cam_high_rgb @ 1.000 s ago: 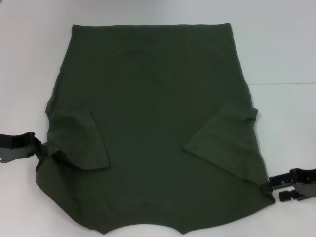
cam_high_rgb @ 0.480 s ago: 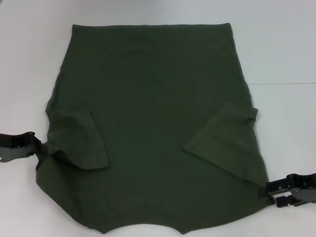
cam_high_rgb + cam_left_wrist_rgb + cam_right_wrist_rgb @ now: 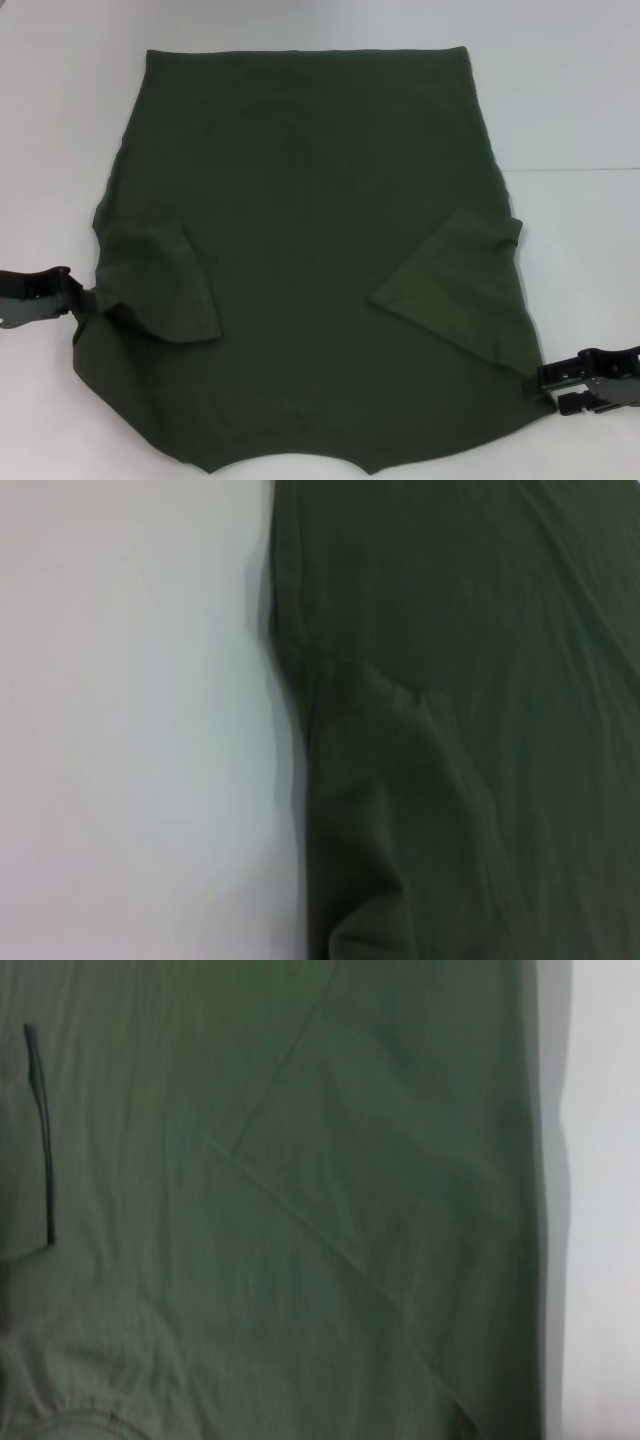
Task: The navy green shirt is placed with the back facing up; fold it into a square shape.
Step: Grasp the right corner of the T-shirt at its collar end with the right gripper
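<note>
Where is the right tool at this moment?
In the head view, the right tool is low on the robot's right, at the near right edge of the navy green shirt, on the white table.

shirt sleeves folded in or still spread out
Folded in. Both sleeves of the navy green shirt lie flat over its body, one on the left and one on the right.

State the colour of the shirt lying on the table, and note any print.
The navy green shirt is plain dark olive green, no print; the head view shows it best.
</note>
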Controlling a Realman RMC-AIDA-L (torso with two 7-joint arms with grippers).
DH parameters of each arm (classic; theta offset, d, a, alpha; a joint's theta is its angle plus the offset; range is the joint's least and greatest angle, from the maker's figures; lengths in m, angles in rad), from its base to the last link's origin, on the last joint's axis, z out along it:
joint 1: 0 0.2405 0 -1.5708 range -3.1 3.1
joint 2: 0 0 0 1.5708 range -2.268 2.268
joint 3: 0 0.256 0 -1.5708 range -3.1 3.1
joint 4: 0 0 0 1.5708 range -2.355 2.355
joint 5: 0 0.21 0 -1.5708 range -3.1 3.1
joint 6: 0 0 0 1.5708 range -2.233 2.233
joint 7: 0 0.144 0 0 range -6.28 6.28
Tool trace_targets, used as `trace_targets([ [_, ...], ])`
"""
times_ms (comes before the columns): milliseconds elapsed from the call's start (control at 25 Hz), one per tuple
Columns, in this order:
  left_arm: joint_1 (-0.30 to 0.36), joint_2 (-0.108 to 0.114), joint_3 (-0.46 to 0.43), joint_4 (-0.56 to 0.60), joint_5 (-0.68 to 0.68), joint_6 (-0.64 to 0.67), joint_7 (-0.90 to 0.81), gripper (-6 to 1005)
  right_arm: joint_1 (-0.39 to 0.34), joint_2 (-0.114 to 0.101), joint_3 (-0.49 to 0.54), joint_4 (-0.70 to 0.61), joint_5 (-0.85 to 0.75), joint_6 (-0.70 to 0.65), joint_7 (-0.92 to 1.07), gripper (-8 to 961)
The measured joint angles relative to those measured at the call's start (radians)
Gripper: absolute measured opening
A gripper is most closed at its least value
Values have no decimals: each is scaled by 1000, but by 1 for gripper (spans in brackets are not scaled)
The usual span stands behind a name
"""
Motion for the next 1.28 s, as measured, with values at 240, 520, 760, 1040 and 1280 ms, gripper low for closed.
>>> trace_targets([
  [240,-2,0,0,0,0,0,0,4,4,8,-1,1,0,4,0,779],
  [520,-3,0,1,0,-9,0,0,4,10,21,-8,0,2,15,0,779],
  [760,-3,1,0,0,-12,0,0,5,26,45,-5,2,5,26,-5,779],
  [1040,-3,2,0,0,-15,0,0,4,55,81,0,2,32,35,-20,778],
  [1280,-2,2,0,0,-23,0,3,4,75,101,2,2,79,28,-37,778],
])
